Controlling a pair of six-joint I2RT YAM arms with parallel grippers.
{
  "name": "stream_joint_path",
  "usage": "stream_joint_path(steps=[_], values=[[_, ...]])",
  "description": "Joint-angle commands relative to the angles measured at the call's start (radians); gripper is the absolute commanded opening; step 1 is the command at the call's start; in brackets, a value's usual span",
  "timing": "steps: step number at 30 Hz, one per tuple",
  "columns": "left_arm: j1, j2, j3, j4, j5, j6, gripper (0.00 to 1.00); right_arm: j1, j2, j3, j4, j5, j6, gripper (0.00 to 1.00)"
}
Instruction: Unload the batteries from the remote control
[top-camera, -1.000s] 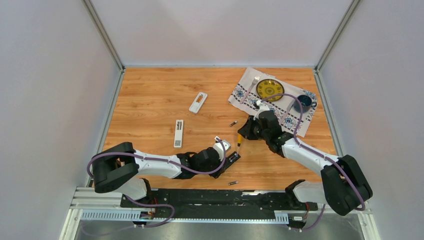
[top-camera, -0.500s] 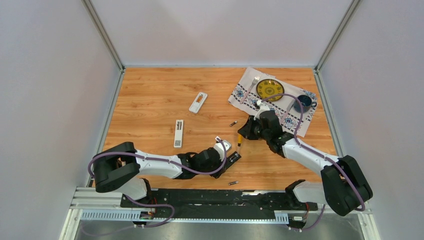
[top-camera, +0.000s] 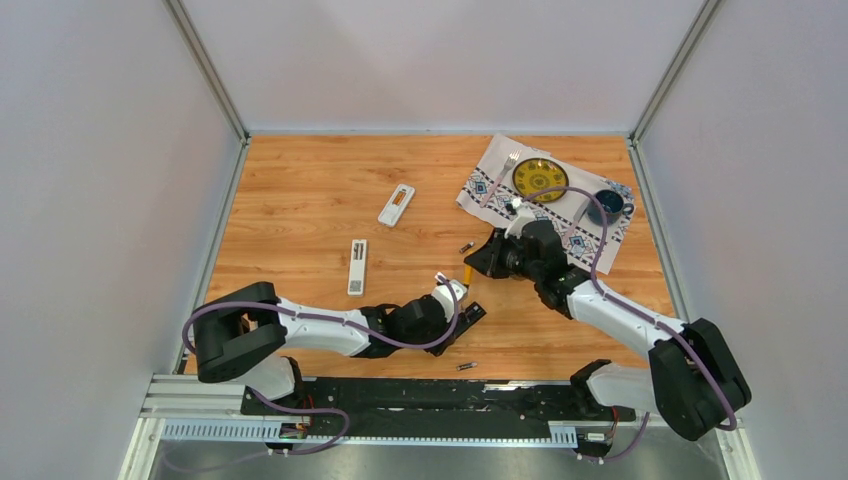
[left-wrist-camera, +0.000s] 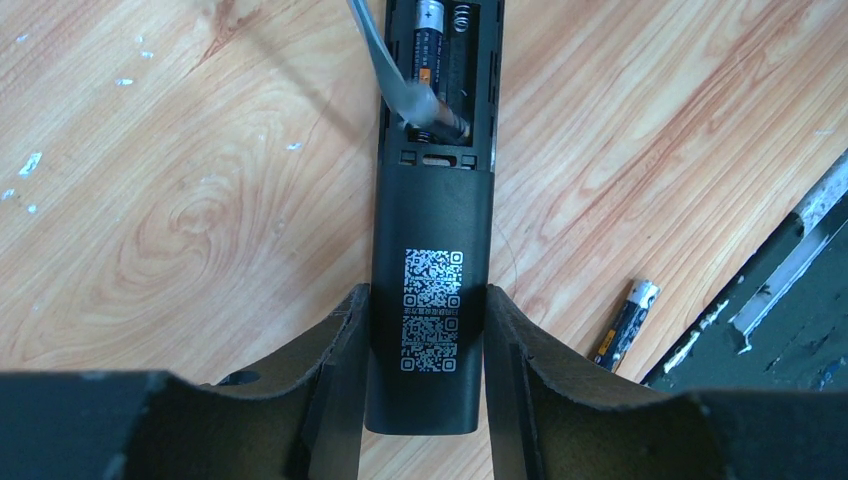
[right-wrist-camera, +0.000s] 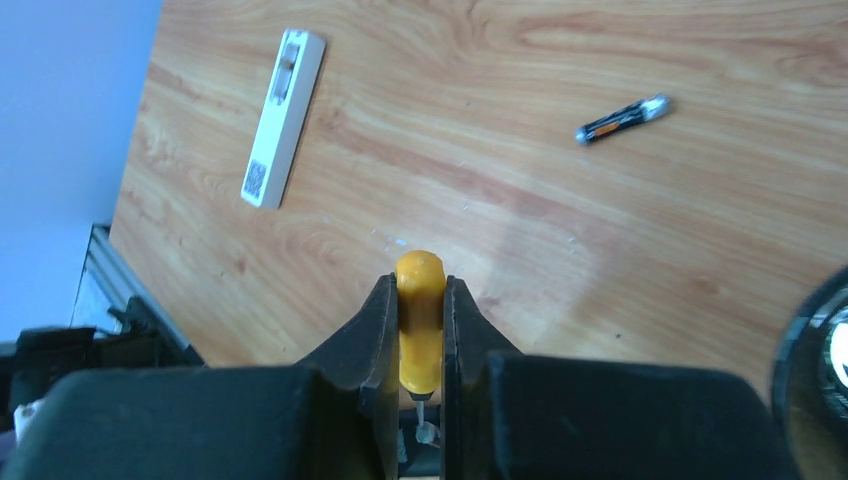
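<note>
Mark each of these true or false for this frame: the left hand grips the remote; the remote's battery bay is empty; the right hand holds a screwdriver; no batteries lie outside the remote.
1. The left hand grips the remote. True.
2. The remote's battery bay is empty. False: one battery is in it, with the screwdriver's blade at its lower end.
3. The right hand holds a screwdriver. True: it is clamped on the yellow handle.
4. No batteries lie outside the remote. False: two loose batteries lie on the table, one beyond the remote and one near the arm bases.
</note>
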Motion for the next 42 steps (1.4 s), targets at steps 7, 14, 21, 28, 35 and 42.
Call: stream_joint_path(steps=[7,14,21,28,35,42], values=[[0.0,0.089,-0.039,-0.18,0.033,-0.041,0.0,0.041,0.014,0.015,-0.016,-0.093,0.035,0.0],[0.0,0.092,-0.038,-0.181,0.035,-0.043,0.0,0.047,-0.008,0.019,-0.032,-0.067,0.029,0.0],[0.0,0.094,-0.038,-0.182,0.033,-0.043,0.0,0.045,-0.114,-0.005,-0.039,-0.009,0.028,0.0],[0.0,0.088,-0.038,-0.178,0.035,-0.041,0.0,0.033,-0.167,-0.024,-0.045,0.04,0.015,0.0],[0.0,0.091,-0.042,-0.174,0.035,-0.046,0.0,0.021,-0.118,-0.016,-0.105,0.134,-0.028,0.0],[0.0,0.095,-0.042,-0.169,0.037,-0.048,0.0,0.021,-0.056,-0.014,-0.108,0.183,-0.037,0.0]])
